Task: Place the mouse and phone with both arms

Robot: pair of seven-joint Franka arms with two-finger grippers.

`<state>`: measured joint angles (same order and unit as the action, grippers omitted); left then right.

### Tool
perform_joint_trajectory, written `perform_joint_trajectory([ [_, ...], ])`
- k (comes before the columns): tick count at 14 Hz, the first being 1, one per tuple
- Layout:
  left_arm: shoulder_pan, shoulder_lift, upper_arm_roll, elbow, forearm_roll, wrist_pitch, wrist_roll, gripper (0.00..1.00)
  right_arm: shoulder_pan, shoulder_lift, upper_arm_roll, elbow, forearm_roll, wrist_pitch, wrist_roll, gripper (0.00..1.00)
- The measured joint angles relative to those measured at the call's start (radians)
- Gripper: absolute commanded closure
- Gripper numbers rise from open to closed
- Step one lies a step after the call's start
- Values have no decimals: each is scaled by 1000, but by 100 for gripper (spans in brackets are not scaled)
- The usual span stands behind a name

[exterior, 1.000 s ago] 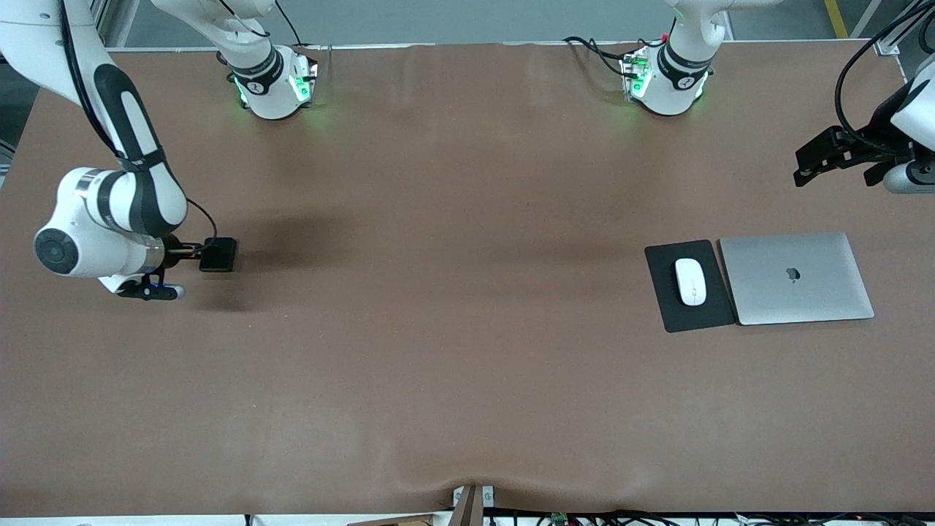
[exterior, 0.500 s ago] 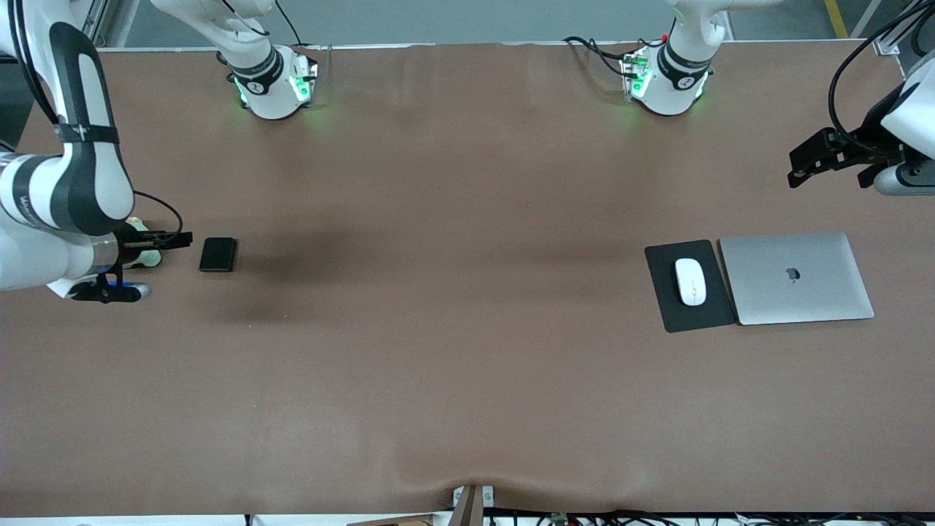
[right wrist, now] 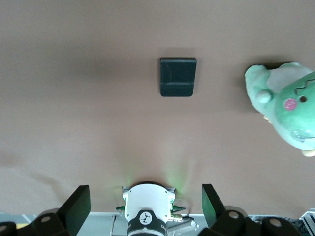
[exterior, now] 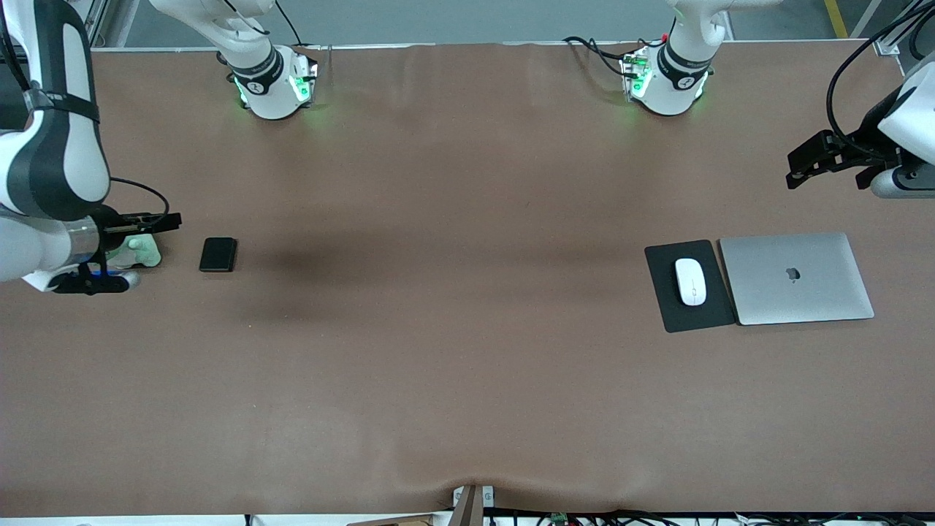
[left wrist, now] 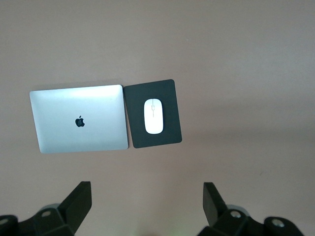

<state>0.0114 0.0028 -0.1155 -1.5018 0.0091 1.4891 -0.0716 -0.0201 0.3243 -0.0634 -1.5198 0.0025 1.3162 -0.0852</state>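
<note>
The right gripper (exterior: pixel 157 219) hangs over the right arm's end of the table (exterior: pixel 453 365). Its two fingers stand wide apart and hold nothing. Just beside it a soft green toy (right wrist: pixel 288 105) lies on the table. The phone (exterior: pixel 218 254) lies flat and alone near the toy, a bit more toward the middle.

The left gripper (exterior: pixel 807 162) hangs over the left arm's end of the table. It is wide open too, and empty. Under its camera the mouse (left wrist: pixel 153 116) sits on the black mouse pad (left wrist: pixel 167 137). A shut silver laptop (left wrist: pixel 78 118) lies just beside the pad, touching it or nearly so.

Both things look put down, so the step now seems to be pulling away. To do it well, each arm should go up and away slowly and not bump the toy, the phone or the laptop.

The only mark to read is the apple shape on the laptop lid. I see no words.
</note>
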Motion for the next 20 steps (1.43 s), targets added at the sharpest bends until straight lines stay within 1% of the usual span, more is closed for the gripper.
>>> perform_joint_trajectory([
  [3, 2, -3, 0, 0, 0, -12, 0, 0, 0, 1, -3, 95, -2, -50, 2, 0],
  [5, 2, -7, 0, 0, 0, -13, 0, 0, -18, 1, -17, 143, 7, -69, 4, 0],
  [8, 2, -9, 0, 1, 0, -12, 0, 0, -111, 0, -25, 204, 118, -106, -64, 0],
  [10, 3, -9, 1, 0, 0, -12, 0, 0, -124, -4, -24, 242, 135, -158, -151, 0],
  [13, 2, -9, 1, 0, 0, 0, 0, 0, -110, -28, -15, 280, 135, -192, -180, 0],
  [16, 1, -9, -1, 0, 0, 3, 0, 0, -86, -89, -11, 286, 136, -200, -181, 0],
  [18, 0, -9, -4, 0, 0, 3, 0, 0, -31, -135, -10, 286, 107, -204, -169, 0],
  [20, 0, -9, -9, 0, 0, 3, 0, 0, 54, -171, -8, 286, 58, -220, -90, 0],
])
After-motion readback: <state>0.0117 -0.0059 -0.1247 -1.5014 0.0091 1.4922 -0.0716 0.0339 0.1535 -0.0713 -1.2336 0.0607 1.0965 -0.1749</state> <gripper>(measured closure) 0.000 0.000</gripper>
